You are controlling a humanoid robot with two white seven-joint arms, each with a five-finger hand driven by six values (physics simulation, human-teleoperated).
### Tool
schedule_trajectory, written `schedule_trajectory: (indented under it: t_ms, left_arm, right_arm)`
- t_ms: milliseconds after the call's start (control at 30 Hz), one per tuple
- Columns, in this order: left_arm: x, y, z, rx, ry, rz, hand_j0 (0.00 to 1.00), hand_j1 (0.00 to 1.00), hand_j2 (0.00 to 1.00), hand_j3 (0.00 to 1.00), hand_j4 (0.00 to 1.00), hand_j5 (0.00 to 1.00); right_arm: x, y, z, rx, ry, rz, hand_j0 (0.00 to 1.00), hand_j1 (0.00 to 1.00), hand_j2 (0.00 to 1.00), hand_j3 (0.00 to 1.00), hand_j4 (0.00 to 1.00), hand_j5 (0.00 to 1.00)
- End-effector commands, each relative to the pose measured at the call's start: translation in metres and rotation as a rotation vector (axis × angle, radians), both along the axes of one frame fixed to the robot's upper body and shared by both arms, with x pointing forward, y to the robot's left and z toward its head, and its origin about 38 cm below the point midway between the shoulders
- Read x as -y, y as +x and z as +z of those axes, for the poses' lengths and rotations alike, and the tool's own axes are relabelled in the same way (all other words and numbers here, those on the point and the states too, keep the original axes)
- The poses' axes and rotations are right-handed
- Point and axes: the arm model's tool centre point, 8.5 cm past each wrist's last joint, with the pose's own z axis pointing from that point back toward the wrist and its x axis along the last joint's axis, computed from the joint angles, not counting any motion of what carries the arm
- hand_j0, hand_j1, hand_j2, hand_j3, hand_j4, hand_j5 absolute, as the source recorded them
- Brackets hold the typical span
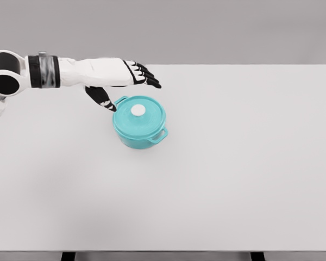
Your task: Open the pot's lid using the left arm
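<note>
From my station, the left hand (122,81) reaches in from the left edge and hangs just up and left of the pot (139,129); its fingers (146,75) are stretched out and loose, the thumb (101,98) dropped toward the pot's left rim, and it grasps nothing. The turquoise pot sits on the white table (250,163), left of the table's middle, with its matching lid (140,112) seated on top. The pale knob (138,111) is at the lid's centre, to the right of the thumb.

My worry is the approach. If I bring the hand across too low, the thumb could clip the rim and shove the pot away, since nothing braces it. If I close around the knob off-centre, the fingers may slip off it, or the lid could tilt and drag the pot along.

The count: one pot, one lid, one knob, two side handles (159,136) visible at the pot's lower right and upper left, and one hand. The right arm does not show.
</note>
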Motion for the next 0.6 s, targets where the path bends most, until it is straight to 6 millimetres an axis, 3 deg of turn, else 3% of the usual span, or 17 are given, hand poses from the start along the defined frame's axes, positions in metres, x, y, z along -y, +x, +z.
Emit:
schedule_trajectory:
  t_ms: [0, 67, 233, 333, 567]
  left_arm:
    - [0.007, -0.001, -0.007, -0.036, -0.018, -0.013, 1.00, 1.00, 1.00, 1.00, 1.00, 1.00]
    - [0.009, -0.002, -0.016, -0.064, -0.005, -0.019, 1.00, 1.00, 1.00, 1.00, 1.00, 1.00]
    - [0.009, -0.002, -0.017, -0.069, -0.006, -0.019, 1.00, 1.00, 1.00, 1.00, 1.00, 1.00]
    - [-0.002, 0.007, -0.025, -0.084, 0.010, 0.028, 1.00, 1.00, 1.00, 1.00, 1.00, 1.00]
    - [0.018, 0.027, -0.050, -0.119, 0.039, 0.060, 1.00, 1.00, 1.00, 1.00, 1.00, 1.00]
  right_arm:
    - [0.000, 0.000, 0.000, 0.000, 0.000, 0.000, 1.00, 1.00, 1.00, 1.00, 1.00, 1.00]
    - [0.000, 0.000, 0.000, 0.000, 0.000, 0.000, 1.00, 1.00, 1.00, 1.00, 1.00, 1.00]
    - [0.000, 0.000, 0.000, 0.000, 0.000, 0.000, 1.00, 1.00, 1.00, 1.00, 1.00, 1.00]
    - [0.000, 0.000, 0.000, 0.000, 0.000, 0.000, 1.00, 1.00, 1.00, 1.00, 1.00, 1.00]
    - [0.000, 0.000, 0.000, 0.000, 0.000, 0.000, 1.00, 1.00, 1.00, 1.00, 1.00, 1.00]
